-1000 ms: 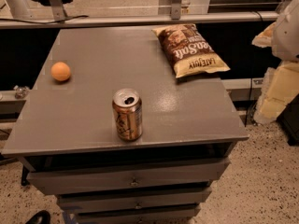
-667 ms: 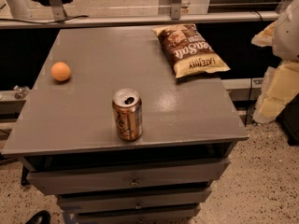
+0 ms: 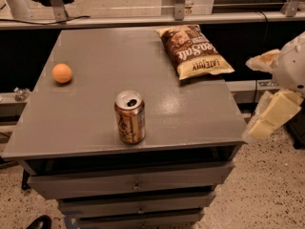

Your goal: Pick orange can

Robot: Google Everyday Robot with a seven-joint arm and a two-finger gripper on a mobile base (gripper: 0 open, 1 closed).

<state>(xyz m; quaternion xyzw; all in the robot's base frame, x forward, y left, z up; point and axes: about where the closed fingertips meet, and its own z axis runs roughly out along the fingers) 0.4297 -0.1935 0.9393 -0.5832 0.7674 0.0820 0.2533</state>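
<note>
The orange can (image 3: 129, 117) stands upright near the 6 o'clock edge of the tabletop (image 3: 190, 109); the gripper (image 3: 276, 108) hangs beyond its 3 o'clock side.

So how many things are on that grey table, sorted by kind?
Drink can: 1, the orange can
Ball: 1, the orange ball
Snack bag: 1, the chip bag
Total: 3
The claw hangs off to the right of the table, touching none of them.

Grey drawer cabinet (image 3: 133, 181) on speckled floor (image 3: 274, 190)
</note>
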